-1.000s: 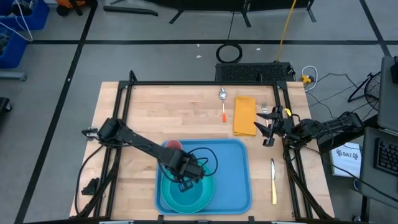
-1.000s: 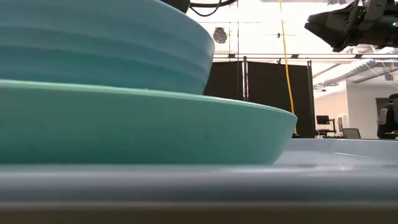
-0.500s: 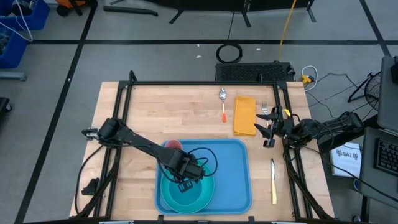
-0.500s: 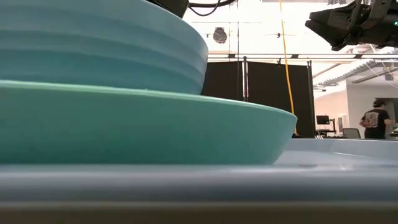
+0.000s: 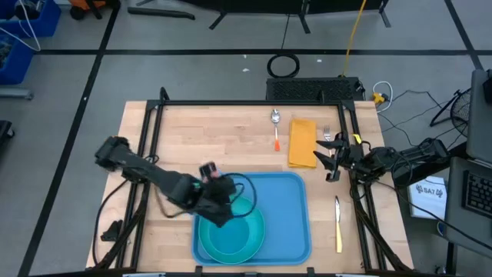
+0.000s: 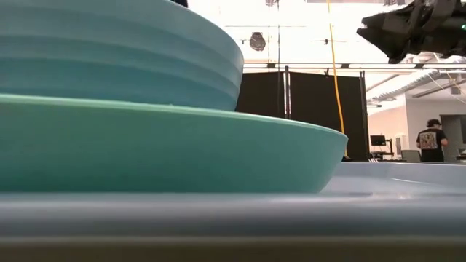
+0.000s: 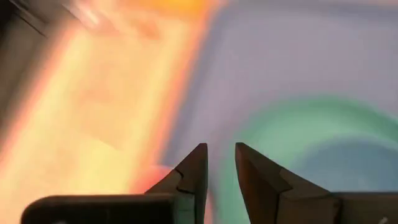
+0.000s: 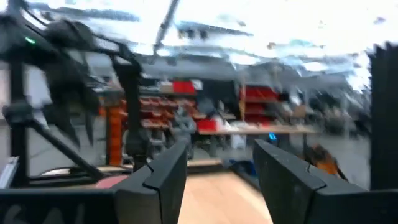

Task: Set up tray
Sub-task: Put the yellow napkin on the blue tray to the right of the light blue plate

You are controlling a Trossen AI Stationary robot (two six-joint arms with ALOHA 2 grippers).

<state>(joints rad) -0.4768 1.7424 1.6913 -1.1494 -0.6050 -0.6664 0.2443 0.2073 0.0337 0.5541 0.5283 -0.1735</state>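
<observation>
Your left gripper (image 5: 209, 201) has let go of the bowl (image 5: 231, 240) and pulls back, jaws a little apart; the bowl sits on the plate (image 5: 254, 223) in the tray (image 5: 296, 223), right gripper (image 5: 332, 163) waits open

the tray (image 5: 290, 223) is light blue, the plate (image 5: 231, 238) on it teal, the bowl (image 6: 109, 51) a paler blue. the napkin (image 5: 302, 142) is yellow-orange. the table (image 5: 200, 138) is pale wood, the arms dark.

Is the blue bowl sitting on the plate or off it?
On it. The bowl rests upright on the teal plate, which sits on the tray.
</observation>
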